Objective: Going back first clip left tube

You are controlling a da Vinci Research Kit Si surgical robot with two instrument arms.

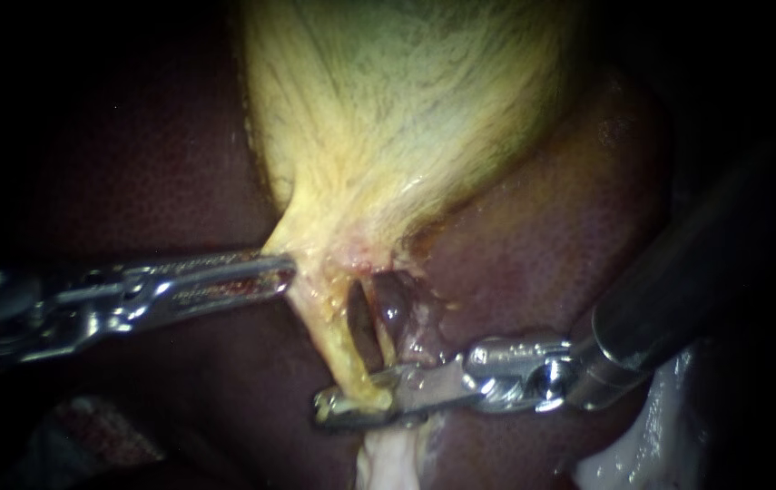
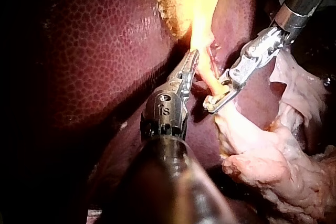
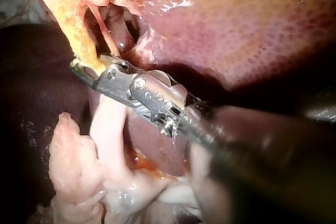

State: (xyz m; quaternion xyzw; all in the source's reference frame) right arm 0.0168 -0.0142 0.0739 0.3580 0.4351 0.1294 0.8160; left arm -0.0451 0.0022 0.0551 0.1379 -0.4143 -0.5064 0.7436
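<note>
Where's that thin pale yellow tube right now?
In the endoscope view, the thin pale yellow tube runs down mid-picture from the yellow-green gallbladder to the right silver tool, with the left silver tool just to its left.

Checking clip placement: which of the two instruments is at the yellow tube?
The right instrument, entering from the right; its tip sits across the yellow tube. The left instrument grips the gallbladder higher up.

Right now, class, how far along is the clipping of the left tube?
Done: the left instrument holds the gallbladder taut. In hand: the right instrument sits at the left tube; a clip is visible there. Left: backing the right instrument away.
</note>
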